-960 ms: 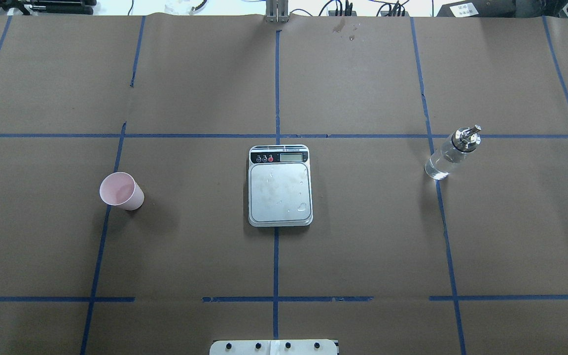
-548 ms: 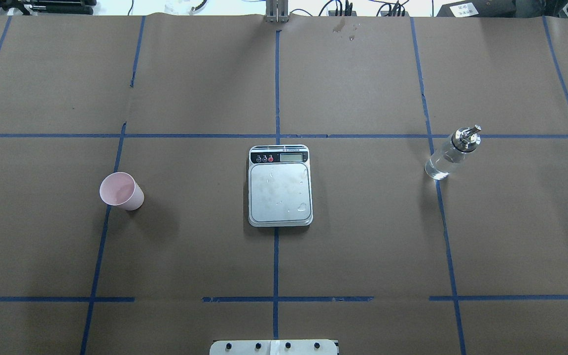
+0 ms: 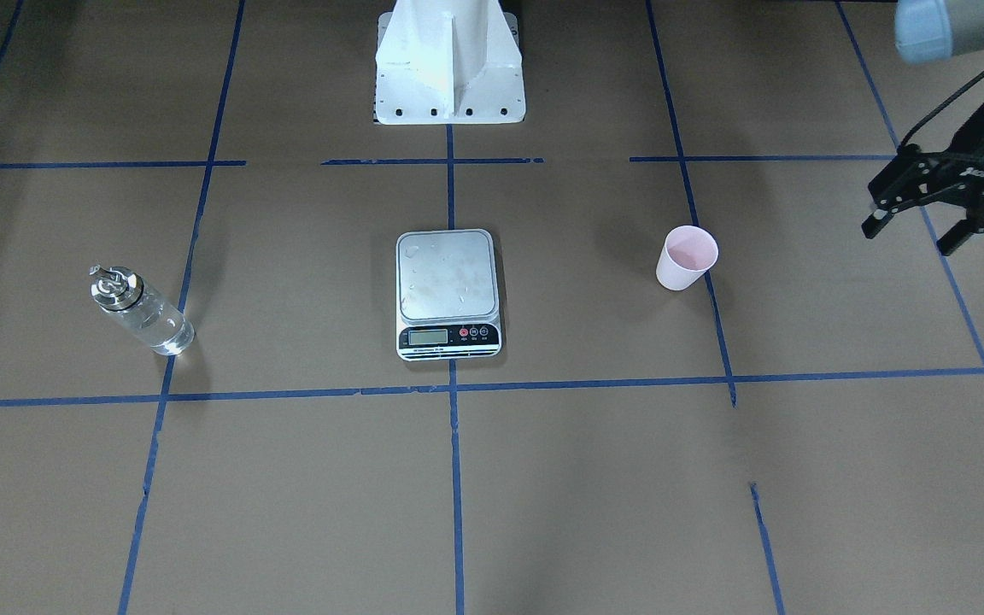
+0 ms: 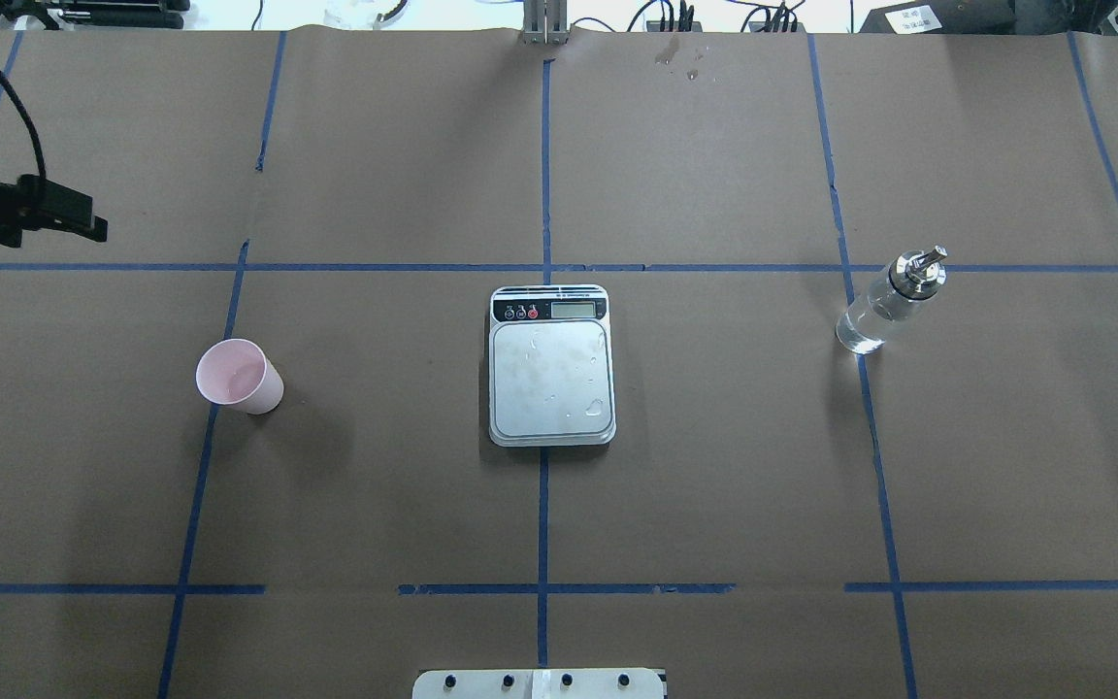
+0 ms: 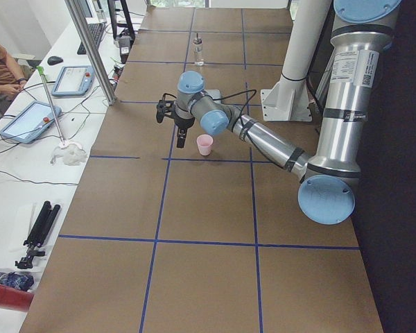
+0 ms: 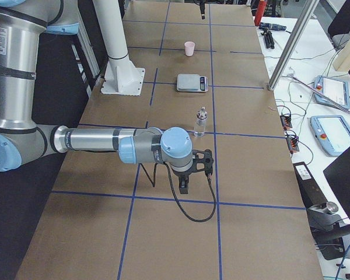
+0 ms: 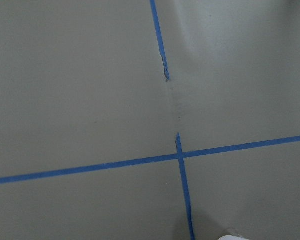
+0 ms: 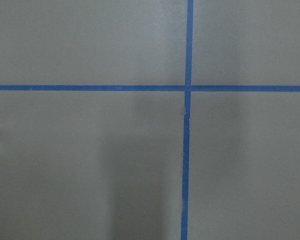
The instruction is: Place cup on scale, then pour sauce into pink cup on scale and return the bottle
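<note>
taking the overhead view as the clock face, with 12 o'clock at the far edge of the bench [image 4: 714,505], the scale [image 4: 551,379] lies at the centre. its display strip is at its 12 o'clock end, and a few droplets sit on its silver platform. the cup [image 4: 239,377] stands upright, mouth up, on the brown paper at 9 o'clock of the scale, well apart from it and just beside a blue tape line [image 4: 192,505]. the bottle [image 4: 887,303] stands upright at about 3 o'clock of the scale, also well apart, on another tape line. clear sauce [image 4: 862,330] shows through its glass below the metal collar and spout.

the left arm [image 5: 263,139] reaches out over the bench. the left jaws hang above the paper between 10 and 11 o'clock of the cup, near it but not touching. in the front-facing view their 2 fingers [image 3: 878,218] stand apart and empty.

the right arm [image 6: 99,140] stretches low over the paper at about 3 o'clock of the bottle, apart from it. the right jaws show only in the side view, and they are apart.

both wrist views show brown paper and crossing tape lines, and the left one also a bit of the cup's rim at its bottom edge.
</note>
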Motion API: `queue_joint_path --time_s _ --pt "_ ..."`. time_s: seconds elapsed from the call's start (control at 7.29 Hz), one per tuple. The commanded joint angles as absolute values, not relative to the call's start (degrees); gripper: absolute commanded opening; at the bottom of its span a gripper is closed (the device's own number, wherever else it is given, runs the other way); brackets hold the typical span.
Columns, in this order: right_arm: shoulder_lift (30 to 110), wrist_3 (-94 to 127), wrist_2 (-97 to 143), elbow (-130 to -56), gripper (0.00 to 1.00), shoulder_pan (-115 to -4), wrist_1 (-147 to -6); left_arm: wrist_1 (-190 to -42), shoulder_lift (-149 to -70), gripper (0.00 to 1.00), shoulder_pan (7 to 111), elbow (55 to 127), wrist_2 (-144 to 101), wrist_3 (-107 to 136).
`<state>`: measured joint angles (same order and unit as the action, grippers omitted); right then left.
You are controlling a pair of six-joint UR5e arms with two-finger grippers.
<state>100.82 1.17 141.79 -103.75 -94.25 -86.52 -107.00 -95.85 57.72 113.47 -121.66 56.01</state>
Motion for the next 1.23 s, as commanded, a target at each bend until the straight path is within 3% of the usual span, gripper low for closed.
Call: queue_joint_path --time_s 0.0,1.1 --pt "101.08 1.76 141.59 -103.71 1.00 -94.31 -85.53 -109.94 -95.80 1.00 46.88 113.12 -112.61 71.33" --pt "98.35 2.11 142.12 -103.62 1.00 -94.22 -85.96 -109.69 -95.80 1.00 40.17 110.13 -108.02 71.63"
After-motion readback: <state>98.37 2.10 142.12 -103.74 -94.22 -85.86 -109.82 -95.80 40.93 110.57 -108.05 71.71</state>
